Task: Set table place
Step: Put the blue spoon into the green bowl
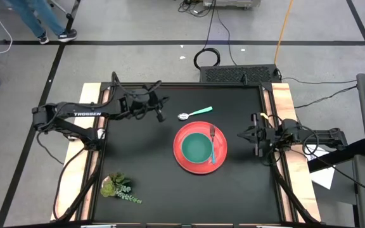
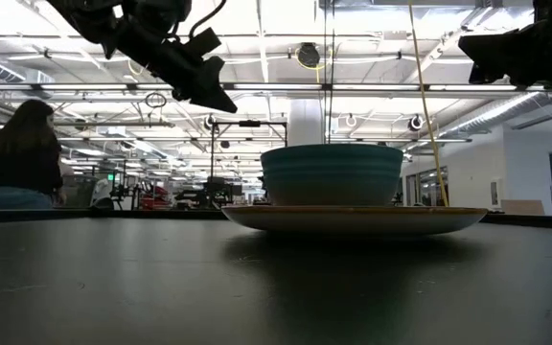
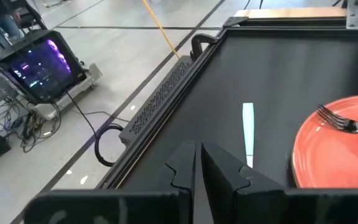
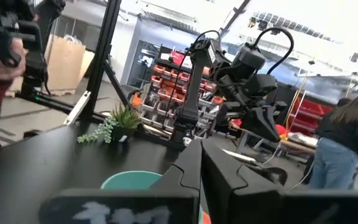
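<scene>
The red plate [image 1: 199,166] lies right of the table's middle, and the teal bowl [image 1: 197,147] stands in it. The blue-handled fork [image 1: 213,144] lies on the plate right of the bowl, tines toward the far edge. The teal-handled spoon [image 1: 195,113] lies flat on the black table [image 1: 144,158] just beyond the plate. My left gripper [image 1: 161,116] hovers shut and empty above the table, left of the spoon's bowl end; its wrist view shows the spoon handle [image 3: 248,130] ahead of the fingers. My right gripper [image 1: 241,134] waits shut at the right edge.
A leafy plant sprig [image 1: 118,187] lies near the front left corner. Pale wooden strips [image 1: 282,101] run along the left and right sides. A black box [image 1: 239,74] sits behind the far edge. People [image 2: 22,158] stand in the room beyond.
</scene>
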You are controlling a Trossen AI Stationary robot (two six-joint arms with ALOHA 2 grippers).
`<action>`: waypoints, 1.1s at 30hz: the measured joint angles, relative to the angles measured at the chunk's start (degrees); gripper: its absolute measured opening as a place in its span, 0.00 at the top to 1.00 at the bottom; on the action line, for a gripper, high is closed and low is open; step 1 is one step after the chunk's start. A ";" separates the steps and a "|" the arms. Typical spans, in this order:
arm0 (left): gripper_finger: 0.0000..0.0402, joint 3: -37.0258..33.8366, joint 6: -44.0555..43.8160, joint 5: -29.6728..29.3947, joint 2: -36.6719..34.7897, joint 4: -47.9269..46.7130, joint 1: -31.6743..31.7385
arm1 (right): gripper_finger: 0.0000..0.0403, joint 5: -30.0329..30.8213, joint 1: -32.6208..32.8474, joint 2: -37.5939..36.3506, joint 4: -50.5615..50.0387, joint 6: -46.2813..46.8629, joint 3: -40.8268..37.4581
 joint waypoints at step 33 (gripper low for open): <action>0.92 10.83 1.11 23.63 8.15 -3.21 12.65 | 1.00 0.02 0.00 -0.01 0.40 0.60 0.00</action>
